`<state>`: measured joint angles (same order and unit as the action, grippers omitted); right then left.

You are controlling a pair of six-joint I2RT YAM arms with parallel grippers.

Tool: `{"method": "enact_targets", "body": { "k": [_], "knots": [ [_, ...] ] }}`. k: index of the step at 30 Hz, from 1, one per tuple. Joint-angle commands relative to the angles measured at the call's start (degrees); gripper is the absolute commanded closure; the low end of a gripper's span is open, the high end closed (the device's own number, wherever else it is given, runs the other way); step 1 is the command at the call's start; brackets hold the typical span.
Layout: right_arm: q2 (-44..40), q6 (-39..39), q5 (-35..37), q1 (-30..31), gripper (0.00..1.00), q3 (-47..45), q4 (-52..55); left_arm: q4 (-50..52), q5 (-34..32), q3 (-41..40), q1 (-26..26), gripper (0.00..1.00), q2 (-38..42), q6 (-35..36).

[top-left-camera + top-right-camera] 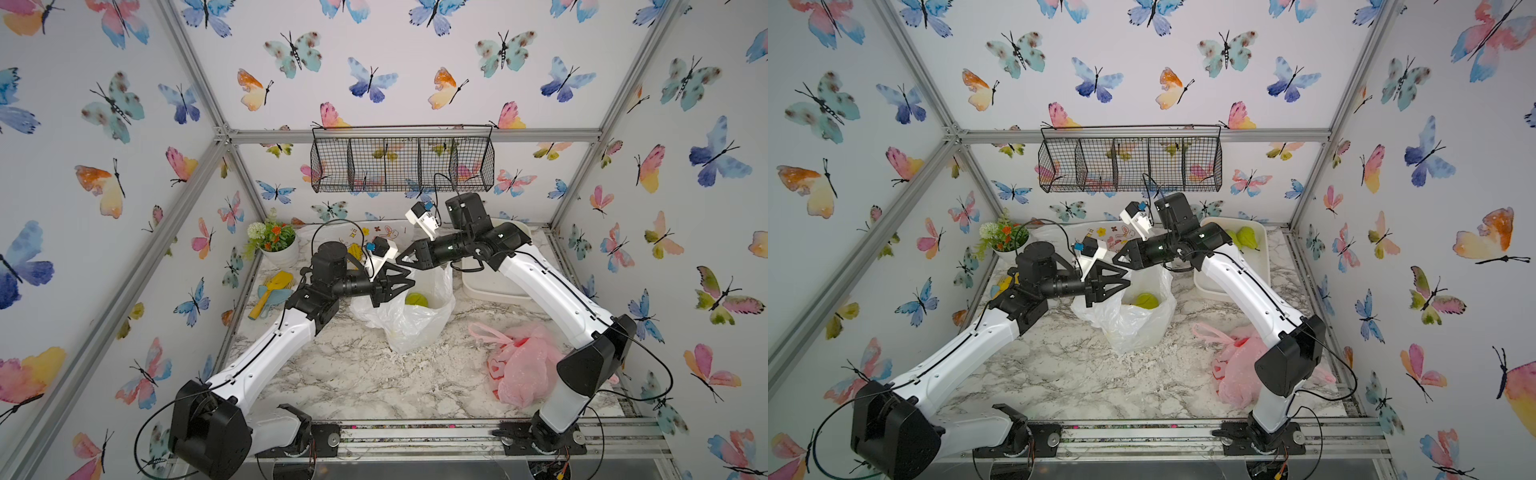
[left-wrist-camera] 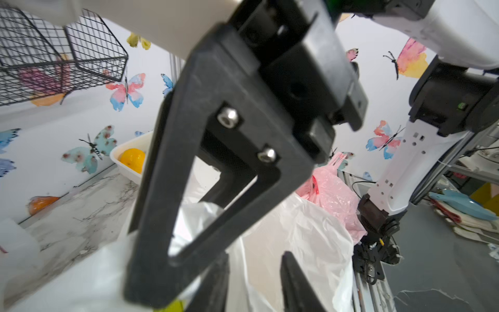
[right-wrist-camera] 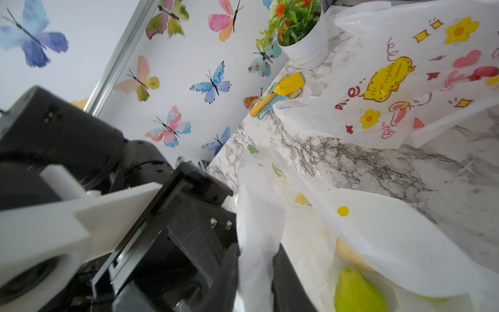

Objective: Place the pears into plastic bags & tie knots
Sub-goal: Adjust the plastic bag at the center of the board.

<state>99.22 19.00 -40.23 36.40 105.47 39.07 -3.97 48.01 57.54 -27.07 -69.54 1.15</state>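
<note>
Likely best to hold the thin, floppy, slippery lemon bag [image 1: 415,328], mid-frame on the table [image 1: 353,374] with a light green pear [image 1: 414,298] inside, by its top edge, with the right end effector [image 3: 256,251] pinching there and the left end effector [image 2: 256,267] loose, jaws apart.

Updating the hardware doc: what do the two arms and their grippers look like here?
Matching pair. The left arm and right arm have glossy white shell links, black joint housings and thin black cables running along the shells. The left gripper and right gripper are matte black with triangular open-frame fingers. Each wrist carries a white camera bracket with a blue part.
</note>
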Motion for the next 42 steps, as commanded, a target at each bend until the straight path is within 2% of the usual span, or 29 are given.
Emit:
{"method": "enact_targets", "body": {
  "k": [1,3,6,9,11,13,16,17,21,23,28,34,37,42],
  "knots": [
    [-3.1,3.0,0.4,-4.6,0.84,-3.4,-6.9,11.0,-7.4,1.9,1.7,0.54,6.4,-4.1],
    [-3.6,3.0,-0.4,-6.4,0.85,-4.2,-7.6,15.8,-11.8,1.1,4.3,0.52,10.4,-8.3],
    [-3.2,2.0,-0.5,-8.0,0.86,-4.3,-7.0,17.4,-8.7,-2.9,12.5,0.51,16.0,-14.4],
    [-2.6,1.8,-1.1,-9.3,0.88,-3.8,-7.0,11.7,-4.7,-12.5,20.8,0.50,19.8,-22.9],
    [-2.4,1.7,-1.4,-9.6,0.88,-3.2,-6.9,6.9,-4.3,-18.6,23.0,0.45,20.6,-27.8],
    [-2.2,1.6,-1.3,-9.8,0.88,-2.9,-6.8,-0.8,-2.0,-25.0,23.0,0.40,20.2,-32.6],
    [-1.9,1.3,-0.6,-10.1,0.88,-2.6,-6.4,-15.1,2.7,-32.5,22.6,0.36,17.5,-43.9],
    [-1.9,1.3,-0.6,-10.2,0.88,-2.6,-6.4,-17.4,3.4,-33.8,22.1,0.35,16.6,-45.6],
    [-1.8,1.3,-0.8,-10.4,0.88,-2.8,-6.7,-16.3,0.9,-36.9,20.8,0.34,15.1,-42.5],
    [-1.8,1.5,-1.0,-10.4,0.88,-3.0,-7.0,-19.0,-0.1,-38.1,19.8,0.34,13.2,-42.6],
    [-1.7,1.6,-1.1,-10.4,0.88,-3.1,-7.1,-23.4,-4.3,-35.9,12.6,0.32,6.0,-41.2],
    [-1.8,1.6,-1.3,-10.4,0.88,-3.9,-7.1,-31.3,-4.9,-34.5,11.0,0.33,-1.1,-42.6],
    [-2.0,1.8,-1.5,-10.4,0.88,-4.0,-7.3,-34.5,-5.5,-34.2,10.2,0.36,-3.9,-43.2],
    [-2.2,1.9,-1.4,-10.4,0.88,-4.6,-7.7,-40.9,-4.6,-34.0,9.6,0.53,-8.9,-45.0]
  ]
}}
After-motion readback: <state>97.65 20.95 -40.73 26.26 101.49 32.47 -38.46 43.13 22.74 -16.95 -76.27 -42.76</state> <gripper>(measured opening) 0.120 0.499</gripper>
